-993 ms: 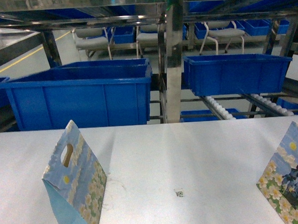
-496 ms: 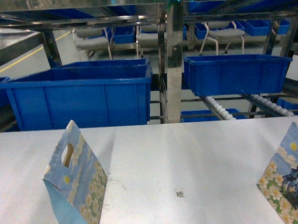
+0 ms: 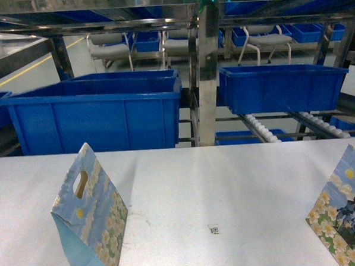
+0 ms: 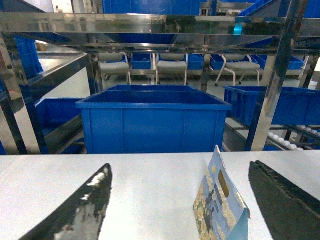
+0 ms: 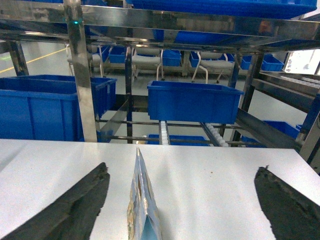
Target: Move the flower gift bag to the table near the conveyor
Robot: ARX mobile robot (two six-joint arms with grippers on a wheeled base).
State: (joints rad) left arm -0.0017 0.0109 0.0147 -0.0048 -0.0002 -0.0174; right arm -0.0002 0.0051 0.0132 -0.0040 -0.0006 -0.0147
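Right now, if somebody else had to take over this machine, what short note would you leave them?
Left gripper: open, empty, the flower-printed paper gift bag with a cut-out handle standing right of centre in its camera view.
Right gripper: open, empty, a second flowered paper bag seen edge-on in its camera view.
Both bags stand upright on the wide matte white table, in front of the steel-framed conveyor with white rollers.
Done: nothing gripped yet.
Left: grasp a bag and move it.

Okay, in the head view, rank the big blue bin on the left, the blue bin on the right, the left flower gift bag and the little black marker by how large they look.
1. Left blue bin, largest.
2. Right blue bin, though it may just sit farther back.
3. Left flower gift bag, nearest the camera.
4. Black marker on the table, smallest.
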